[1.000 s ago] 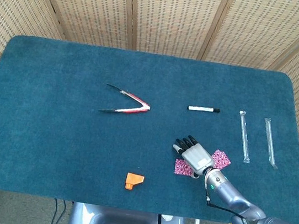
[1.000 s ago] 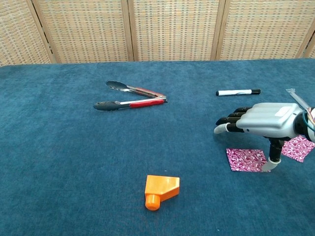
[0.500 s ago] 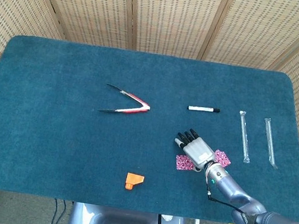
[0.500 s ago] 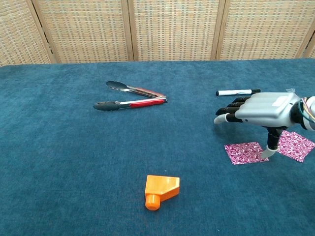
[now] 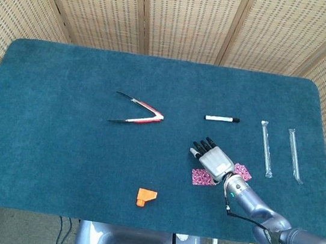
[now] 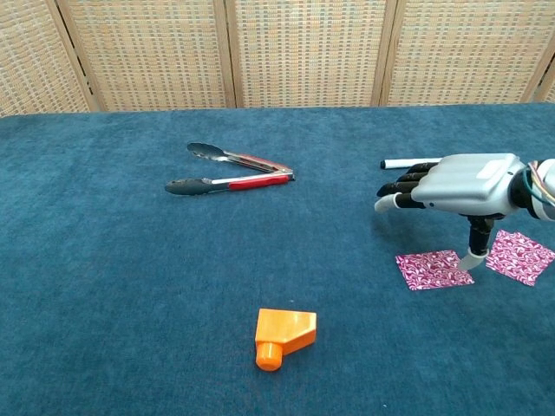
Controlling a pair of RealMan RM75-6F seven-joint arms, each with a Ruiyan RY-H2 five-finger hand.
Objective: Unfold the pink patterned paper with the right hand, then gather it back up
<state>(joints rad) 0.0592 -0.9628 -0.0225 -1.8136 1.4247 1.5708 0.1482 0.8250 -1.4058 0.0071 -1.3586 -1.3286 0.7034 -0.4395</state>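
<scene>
The pink patterned paper lies flat on the blue cloth as two pink panels, one (image 6: pixel 431 269) to the left and one (image 6: pixel 519 256) to the right of my thumb; in the head view the paper (image 5: pixel 201 177) shows beside the palm. My right hand (image 6: pixel 460 185) hovers palm down above it, fingers stretched out to the left and apart, holding nothing. Its thumb tip (image 6: pixel 469 257) points down near the left panel's right edge; contact cannot be told. In the head view the right hand (image 5: pixel 213 160) covers the paper's middle. My left hand shows only a fingertip at the head view's left edge.
Red-handled tongs (image 6: pixel 230 172) lie at the middle left. A black-and-white marker (image 6: pixel 408 163) sits behind my hand. An orange plastic piece (image 6: pixel 282 335) rests near the front edge. Two wrapped straws (image 5: pixel 265 148) (image 5: pixel 295 155) lie at the far right.
My right hand has risen and drifted slightly away from the front edge, its thumb lifting with it. The two pink panels now show more fully.
</scene>
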